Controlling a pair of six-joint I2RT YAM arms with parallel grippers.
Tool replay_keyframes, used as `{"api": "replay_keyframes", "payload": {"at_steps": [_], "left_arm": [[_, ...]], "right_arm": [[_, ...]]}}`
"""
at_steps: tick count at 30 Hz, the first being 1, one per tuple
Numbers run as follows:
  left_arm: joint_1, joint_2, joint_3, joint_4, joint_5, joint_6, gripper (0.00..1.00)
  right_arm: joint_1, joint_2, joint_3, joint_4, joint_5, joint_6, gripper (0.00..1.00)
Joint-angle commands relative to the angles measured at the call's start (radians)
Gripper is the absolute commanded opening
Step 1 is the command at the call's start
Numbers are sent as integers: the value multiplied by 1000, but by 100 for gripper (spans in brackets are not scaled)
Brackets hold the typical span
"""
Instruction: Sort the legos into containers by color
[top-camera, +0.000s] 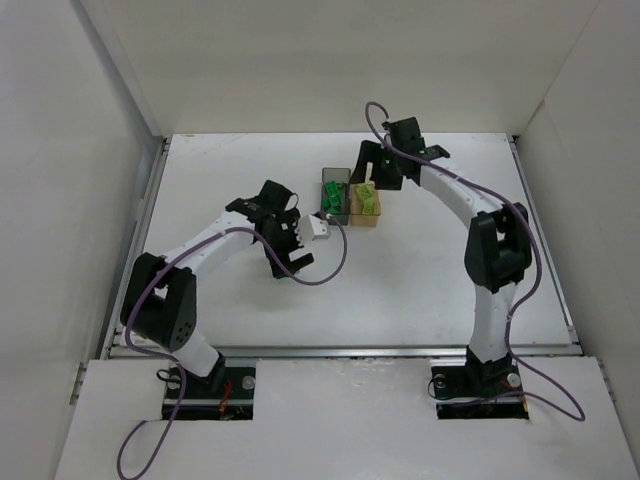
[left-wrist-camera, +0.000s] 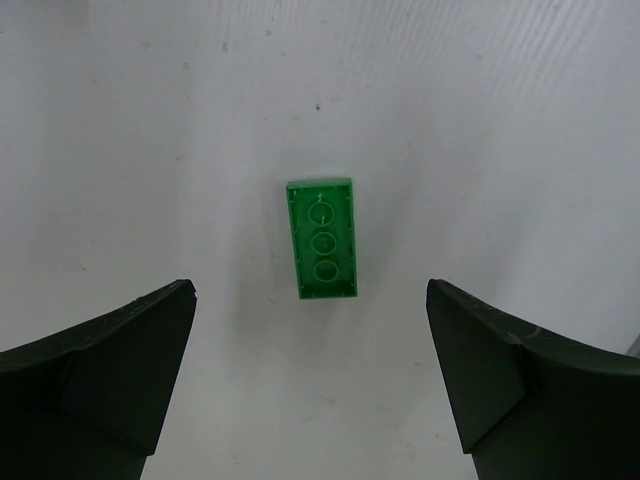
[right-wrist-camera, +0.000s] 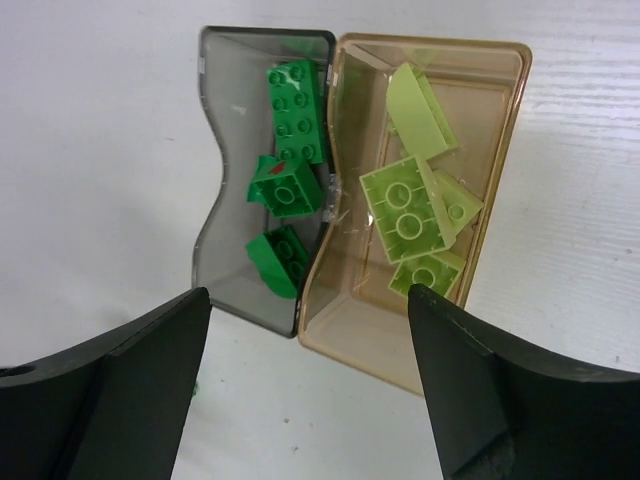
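A dark green lego (left-wrist-camera: 322, 238) lies studs-down on the white table, just ahead of my left gripper (left-wrist-camera: 310, 292), which is open and empty. In the top view the left gripper (top-camera: 288, 262) hangs left of and nearer than the containers and hides that brick. The smoky grey container (right-wrist-camera: 225, 200) holds three dark green legos (right-wrist-camera: 285, 187). Joined to it, the orange-tan container (right-wrist-camera: 495, 120) holds several pale yellow-green legos (right-wrist-camera: 405, 210). My right gripper (right-wrist-camera: 308, 298) is open and empty just above the containers' edge. In the top view the right gripper (top-camera: 372, 178) hovers at the containers' (top-camera: 335, 180) far side.
White walls enclose the table (top-camera: 450, 270) on the left, back and right. A metal rail (top-camera: 340, 350) runs along the near edge by the arm bases. Purple cables loop off both arms.
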Motion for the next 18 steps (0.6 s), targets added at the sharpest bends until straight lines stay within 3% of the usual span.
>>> {"api": "replay_keyframes", "payload": {"at_steps": [1,14,18], "left_arm": [[-24,9,-42,113,-95,86,100],[-66,158,-109,181,-126,155,100],[-66,192,-109,181,-142,155,82]], "right_arm": [[7,-133,32,4,21,-46,85],[7,-351,-146,45,30,-74,85],[7,-374,-159,45,39,-74,85]]}}
